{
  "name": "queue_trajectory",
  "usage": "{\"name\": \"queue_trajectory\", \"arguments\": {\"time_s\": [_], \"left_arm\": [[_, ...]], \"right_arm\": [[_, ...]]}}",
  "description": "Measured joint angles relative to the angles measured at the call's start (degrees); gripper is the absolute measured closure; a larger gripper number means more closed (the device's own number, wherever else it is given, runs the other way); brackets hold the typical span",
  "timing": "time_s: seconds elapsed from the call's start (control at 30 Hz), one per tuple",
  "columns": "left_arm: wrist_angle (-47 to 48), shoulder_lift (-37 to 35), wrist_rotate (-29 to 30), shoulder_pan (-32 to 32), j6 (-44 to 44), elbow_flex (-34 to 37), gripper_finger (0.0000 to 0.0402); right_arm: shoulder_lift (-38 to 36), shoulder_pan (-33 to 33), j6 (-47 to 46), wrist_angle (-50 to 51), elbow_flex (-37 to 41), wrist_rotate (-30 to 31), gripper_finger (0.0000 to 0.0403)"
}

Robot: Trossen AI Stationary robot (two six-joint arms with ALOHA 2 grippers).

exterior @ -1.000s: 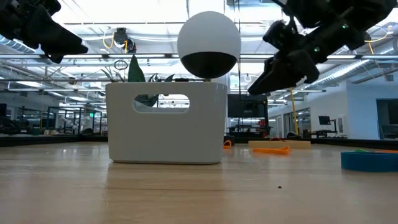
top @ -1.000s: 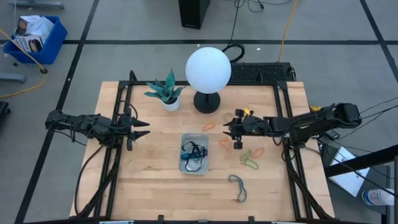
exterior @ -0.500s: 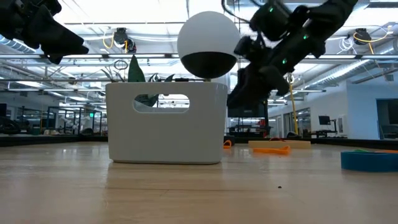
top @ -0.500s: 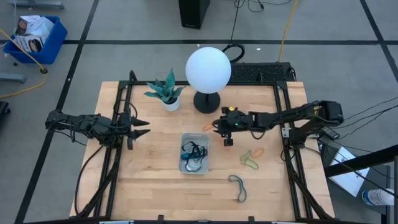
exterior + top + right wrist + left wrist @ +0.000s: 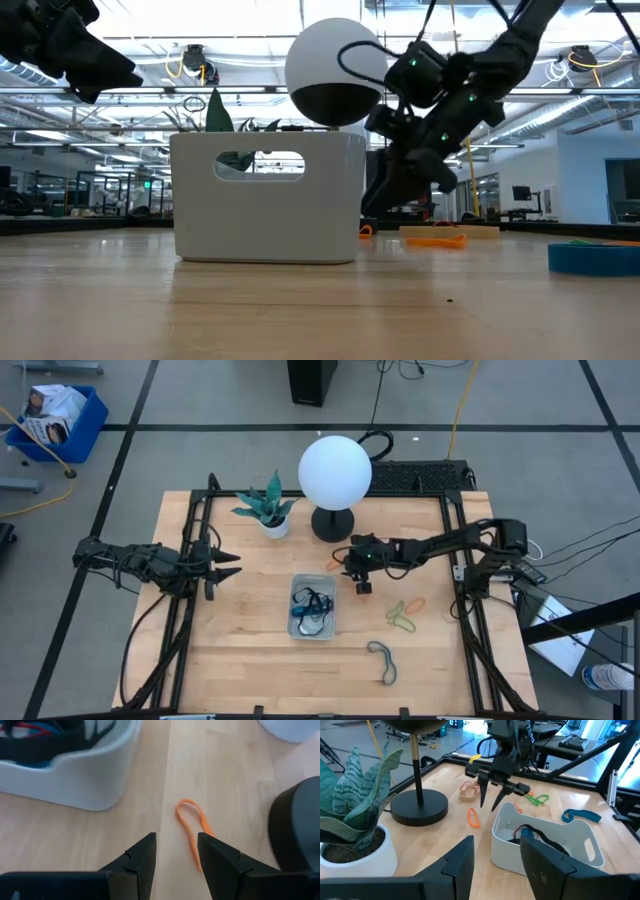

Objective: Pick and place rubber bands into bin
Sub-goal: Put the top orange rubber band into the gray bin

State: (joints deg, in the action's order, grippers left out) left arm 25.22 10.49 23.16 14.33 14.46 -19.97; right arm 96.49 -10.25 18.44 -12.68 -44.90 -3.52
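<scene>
The bin (image 5: pixel 313 607) is a pale tray in the middle of the table. It holds several rubber bands, black, blue and red (image 5: pixel 45 735). A loose orange band (image 5: pixel 192 832) lies flat on the wood between the bin and the lamp base (image 5: pixel 333 523); it also shows in the high view (image 5: pixel 336 564). My right gripper (image 5: pixel 348 566) hovers open just right of this band, fingers to either side in its wrist view (image 5: pixel 175 855), touching nothing. My left gripper (image 5: pixel 228 565) waits open at the table's left.
A white globe lamp (image 5: pixel 335 470) and a potted plant (image 5: pixel 268 510) stand at the back. More loose bands lie right of the bin: orange (image 5: pixel 410 603), green (image 5: pixel 400 622) and a grey-blue one (image 5: pixel 383 660) near the front.
My right gripper has gone toward the table's left edge and down, from right of the lamp base to just right of the orange band near the bin. The left arm has kept still.
</scene>
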Motion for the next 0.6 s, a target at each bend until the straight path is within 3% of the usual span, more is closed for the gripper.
{"name": "queue_trajectory", "arguments": {"time_s": [0.33,0.6], "left_arm": [[0.0,0.0,0.0,0.0,0.8,0.0,0.0236],[0.1,0.0,0.0,0.0,1.0,0.0,0.0236]], "right_arm": [[6.6,-0.8,0.7,0.5,-6.0,0.0,0.0261],[7.3,-3.1,0.8,3.3,-6.1,-1.8,0.0261]]}}
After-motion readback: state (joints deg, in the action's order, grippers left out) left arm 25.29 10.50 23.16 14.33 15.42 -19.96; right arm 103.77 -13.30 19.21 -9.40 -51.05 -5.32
